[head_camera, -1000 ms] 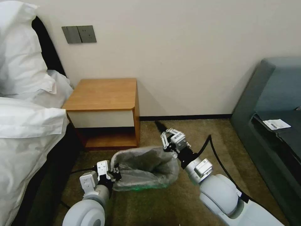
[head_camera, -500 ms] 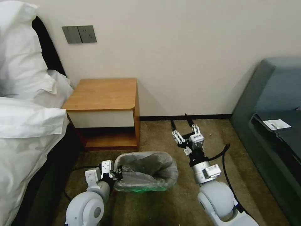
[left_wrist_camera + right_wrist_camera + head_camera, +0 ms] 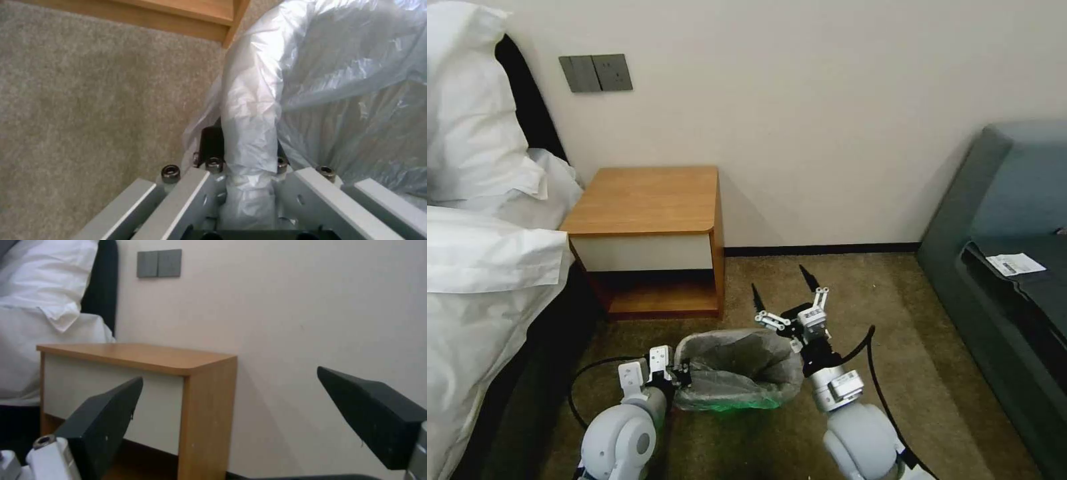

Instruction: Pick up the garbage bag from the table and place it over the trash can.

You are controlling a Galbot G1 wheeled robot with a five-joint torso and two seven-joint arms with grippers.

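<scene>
The grey translucent garbage bag (image 3: 740, 363) is draped over the trash can (image 3: 730, 403), whose pale green side shows just below the plastic. My left gripper (image 3: 680, 377) is at the bin's left rim, shut on the bag's folded edge. In the left wrist view that edge (image 3: 251, 110) runs between the fingers (image 3: 211, 143) of my left gripper (image 3: 247, 156). My right gripper (image 3: 781, 283) hovers open above the bin's right rear corner, touching nothing. In the right wrist view my right gripper (image 3: 230, 375) is spread wide and faces the table (image 3: 133, 356). The table (image 3: 640, 200) stands behind the bin.
A bed with white bedding (image 3: 487, 253) fills the left side. A grey-blue sofa (image 3: 1007, 220) stands at the right with a paper slip (image 3: 1015, 264) on it. Black cables (image 3: 584, 373) trail over the brown carpet beside both arms. A wall switch plate (image 3: 595, 73) hangs above the table.
My right gripper has left the bag's right rim, opened wide, swung away and come back near the bin's rear corner. The left gripper has kept its grip and moved lower.
</scene>
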